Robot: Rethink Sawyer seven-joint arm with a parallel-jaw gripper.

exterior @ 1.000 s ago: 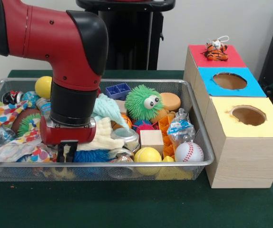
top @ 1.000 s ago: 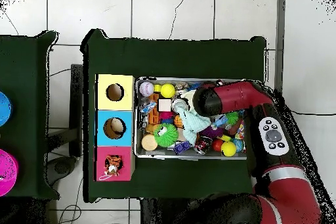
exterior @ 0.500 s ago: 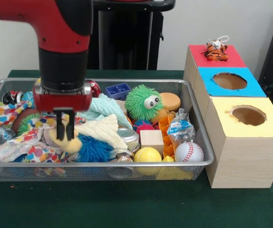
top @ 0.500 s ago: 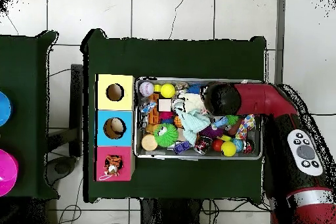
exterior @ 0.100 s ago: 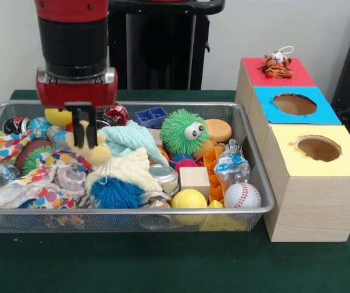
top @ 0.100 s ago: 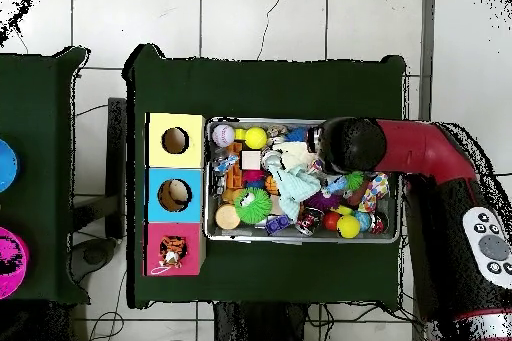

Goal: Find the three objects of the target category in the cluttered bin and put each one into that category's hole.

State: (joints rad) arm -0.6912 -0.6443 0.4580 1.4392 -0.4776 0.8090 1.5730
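Your gripper [exterior @ 0.100 s ago: 85, 131] hangs over the left half of the bin [exterior @ 0.100 s ago: 257, 177], its two dark fingers [exterior @ 0.100 s ago: 77, 129] drawn in close on the yellow head of a plush toy [exterior @ 0.100 s ago: 117, 171]. The toy is lifted off the pile; the cream cloth and the blue fuzzy ball below it rest on the clutter. You can tell the fingers are pinched on the plush, not spread.

Just behind the toy lies a mint cloth [exterior @ 0.100 s ago: 129, 137], and to the left a polka-dot cloth [exterior @ 0.100 s ago: 38, 183] spreads across the bin's near left corner. A yellow ball [exterior @ 0.100 s ago: 58, 116] sits behind the gripper, half hidden by it. Toward the middle you see a green fuzzy ball with eyes [exterior @ 0.100 s ago: 184, 131], a blue tray [exterior @ 0.100 s ago: 151, 116] behind it, an orange disc [exterior @ 0.100 s ago: 219, 130] to its right, a wooden cube [exterior @ 0.100 s ago: 194, 180], another yellow ball [exterior @ 0.100 s ago: 189, 200] and a baseball [exterior @ 0.100 s ago: 242, 195] by the near right rim.

To the right of the bin stands the row of boxes. The yellow box [exterior @ 0.100 s ago: 339, 168] and blue box [exterior @ 0.100 s ago: 266, 101] each show an open hole; the red box [exterior @ 0.100 s ago: 257, 70] has a small tiger [exterior @ 0.100 s ago: 277, 65] sitting on top.

From overhead, the arm [top @ 0.100 s ago: 420, 152] reaches in from the right, its wrist over the bin's upper right, and the gripper itself is hidden under it.
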